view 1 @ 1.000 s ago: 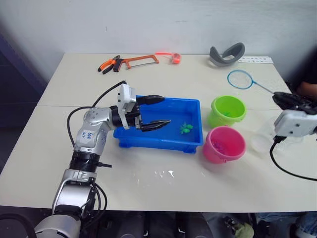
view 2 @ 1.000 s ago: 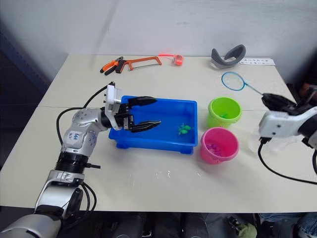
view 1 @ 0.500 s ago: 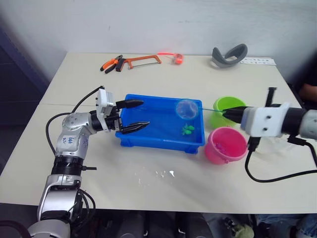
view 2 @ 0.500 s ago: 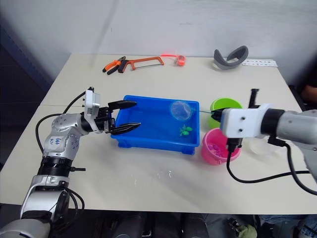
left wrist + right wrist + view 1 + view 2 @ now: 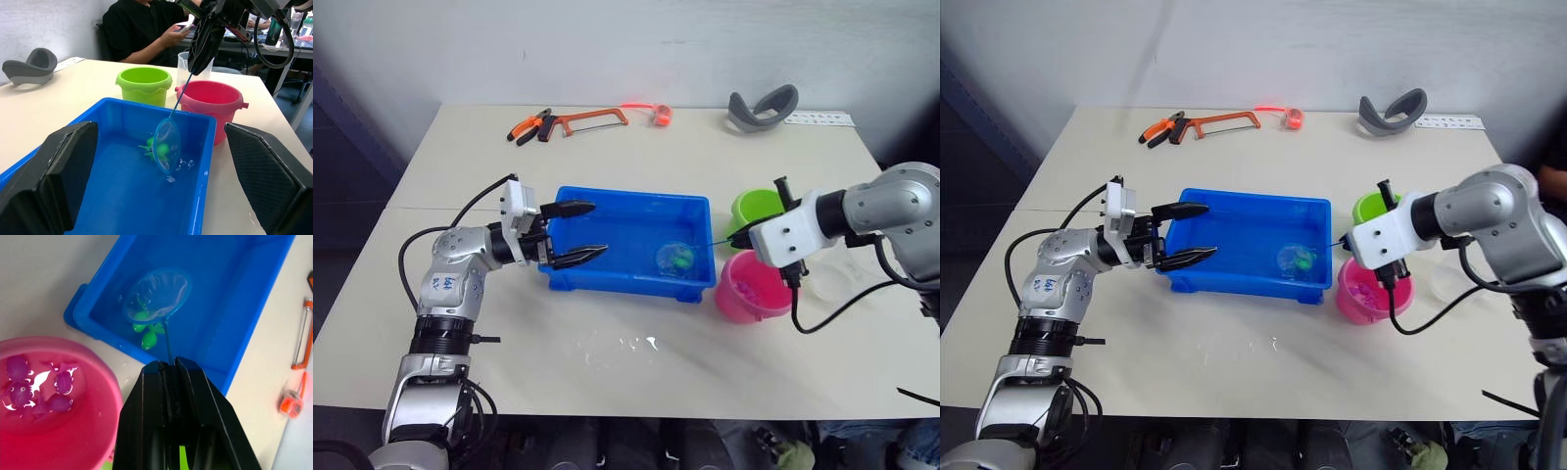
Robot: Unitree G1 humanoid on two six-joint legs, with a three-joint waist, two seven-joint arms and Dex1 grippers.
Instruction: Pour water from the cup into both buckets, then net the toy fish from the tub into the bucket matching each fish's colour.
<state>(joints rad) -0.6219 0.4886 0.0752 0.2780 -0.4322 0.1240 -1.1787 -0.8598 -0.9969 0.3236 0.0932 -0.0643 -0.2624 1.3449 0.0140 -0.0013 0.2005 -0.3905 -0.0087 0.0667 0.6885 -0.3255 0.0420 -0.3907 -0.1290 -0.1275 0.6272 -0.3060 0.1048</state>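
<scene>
Right pincer [image 5: 168, 369]: clamped on the net's thin dark handle, held above the pink bucket [image 5: 756, 286].
Net [image 5: 156, 293]: hoop dipped into the blue tub [image 5: 607, 279] at the end nearest the buckets, right over the green toy fish [image 5: 148, 339].
Left pincer [image 5: 579, 234]: fingers spread wide, hovering over the tub's opposite end, holding nothing.
Pink bucket: purple-pink toy fish [image 5: 61, 381] lying in water inside.
Green bucket [image 5: 759, 209]: just behind the pink one.
Clear cup [image 5: 833, 275]: on the tabletop [image 5: 607, 367] beyond the buckets.
</scene>
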